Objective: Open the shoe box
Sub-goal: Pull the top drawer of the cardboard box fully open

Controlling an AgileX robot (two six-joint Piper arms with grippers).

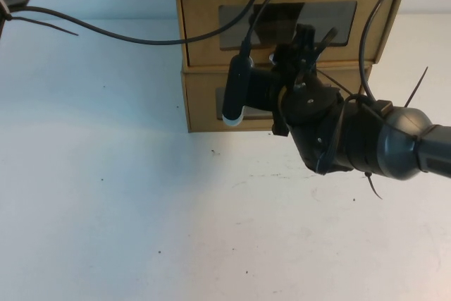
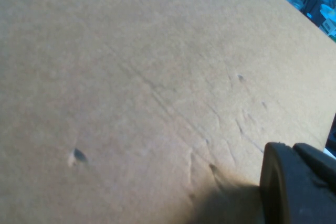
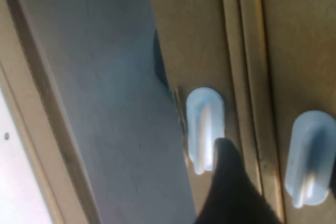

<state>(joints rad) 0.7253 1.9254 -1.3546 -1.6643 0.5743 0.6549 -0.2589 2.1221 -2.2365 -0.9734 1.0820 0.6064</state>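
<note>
White handles (image 3: 205, 124), wrist-only, at right end effector (image 1: 314, 41); left (image 2: 296, 184), apparently, atop box (image 2: 131, 77).

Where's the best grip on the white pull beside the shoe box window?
Pinch the raised centre rib of the white pull, coming straight at the shoe box front; the rib stands proud of flat cardboard, offering two side faces. Right gripper, open, hovers at it; left gripper is over the box's top.

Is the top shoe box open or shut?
Shut: the top box front sits flush. Right gripper, open, by the handles; left gripper above it.
</note>
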